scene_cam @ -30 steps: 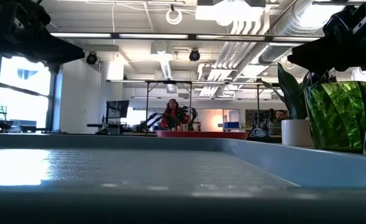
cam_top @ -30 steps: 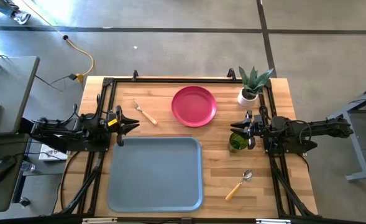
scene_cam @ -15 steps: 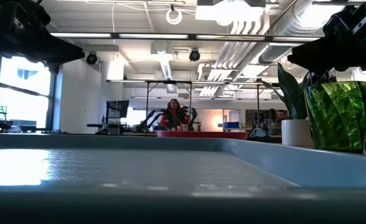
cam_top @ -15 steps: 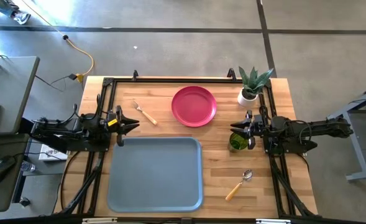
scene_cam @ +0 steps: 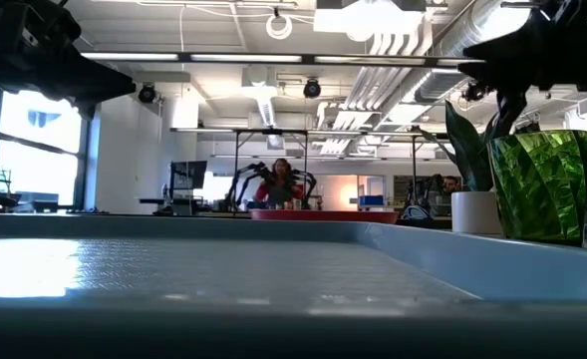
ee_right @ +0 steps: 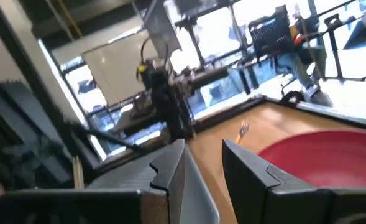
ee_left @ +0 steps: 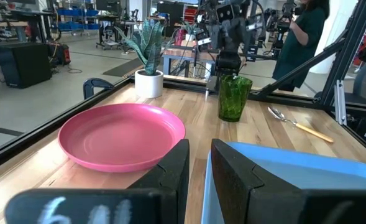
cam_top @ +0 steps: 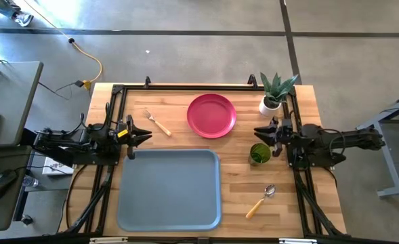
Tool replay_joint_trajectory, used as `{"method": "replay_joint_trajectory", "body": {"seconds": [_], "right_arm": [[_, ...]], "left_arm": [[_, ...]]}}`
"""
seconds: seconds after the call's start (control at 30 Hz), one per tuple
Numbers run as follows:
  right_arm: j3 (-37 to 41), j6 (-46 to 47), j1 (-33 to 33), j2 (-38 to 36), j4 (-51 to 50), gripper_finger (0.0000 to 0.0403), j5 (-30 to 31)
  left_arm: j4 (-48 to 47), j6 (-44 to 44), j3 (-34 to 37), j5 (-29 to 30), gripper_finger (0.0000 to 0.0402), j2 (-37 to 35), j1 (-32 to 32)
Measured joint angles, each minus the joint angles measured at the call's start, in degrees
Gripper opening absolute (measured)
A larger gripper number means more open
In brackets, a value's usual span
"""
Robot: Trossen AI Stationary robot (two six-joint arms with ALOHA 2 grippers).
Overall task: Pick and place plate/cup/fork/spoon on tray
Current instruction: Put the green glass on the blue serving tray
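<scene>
Couldn't read any text anywhere; the only marking was a blurry white smudge on my left gripper (ee_left: 195, 163).

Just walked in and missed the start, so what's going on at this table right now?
A two-armed robot is setting tableware onto a grey-blue tray, which holds nothing yet. The right gripper hovers by the green cup, holding nothing; the cup stands on the wood beside the tray. The left gripper waits at the tray's far left corner, also holding nothing. The pink plate and fork lie beyond the tray, the spoon to its right, and a potted plant stands in the far right corner.
</scene>
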State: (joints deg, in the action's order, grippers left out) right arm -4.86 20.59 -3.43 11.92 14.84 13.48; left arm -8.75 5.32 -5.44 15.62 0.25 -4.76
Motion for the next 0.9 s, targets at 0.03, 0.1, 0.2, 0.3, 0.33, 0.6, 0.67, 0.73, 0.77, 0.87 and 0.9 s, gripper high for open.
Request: {"method": "replay_joint_trajectory", "body": {"seconds": [0.03, 0.1, 0.2, 0.3, 0.33, 0.6, 0.67, 0.73, 0.77, 0.87, 0.9], "right_arm": [[-1.0, 0.0, 0.0, 0.0, 0.0, 0.0098, 0.6], [-3.2, -0.1, 0.0, 0.0, 0.1, 0.0098, 1.7], [-7.3, -1.3, 0.0, 0.0, -2.6, 0.0098, 3.2], [-12.4, -0.9, 0.0, 0.1, -10.6, 0.0098, 6.0], [-14.3, -0.2, 0.0, 0.3, -13.9, 0.0098, 7.0], [-30.5, 10.0, 0.0, 6.4, -40.9, 0.0098, 10.6], [-34.1, 13.2, 0.0, 8.9, -46.8, 0.0098, 10.4], [-37.4, 16.0, 0.0, 11.6, -52.6, 0.0098, 9.9], [-39.0, 17.4, 0.0, 12.9, -55.5, 0.0098, 9.4], [-43.0, 20.9, 0.0, 16.9, -63.6, 0.0098, 6.8], [-44.1, 22.0, 0.0, 18.3, -66.1, 0.0098, 5.7]], "left_arm": [[0.0, 0.0, 0.0, 0.0, 0.0058, 0.0, 0.0], [0.0, 0.0, 0.0, 0.0, 0.0058, 0.0, 0.0], [-0.1, 0.6, 0.0, 0.0, 0.0058, 0.0, 0.0], [-0.2, 2.2, 0.0, 0.0, 0.0058, 0.0, 0.0], [-0.3, 2.8, 0.0, 0.0, 0.0058, 0.0, 0.0], [-0.5, 3.6, 0.0, 0.0, 0.0058, 0.0, 0.0], [-0.5, 3.6, 0.0, 0.5, 0.0058, 0.0, 0.0], [-0.5, 3.8, 0.0, 1.2, 0.0058, 0.0, 0.0], [-0.5, 4.3, 0.0, 1.2, 0.0058, 0.0, 0.0], [-0.5, 5.5, 0.0, 1.3, 0.0058, 0.0, 0.0], [-0.5, 5.5, 0.0, 1.3, 0.0058, 0.0, 0.0]]}}
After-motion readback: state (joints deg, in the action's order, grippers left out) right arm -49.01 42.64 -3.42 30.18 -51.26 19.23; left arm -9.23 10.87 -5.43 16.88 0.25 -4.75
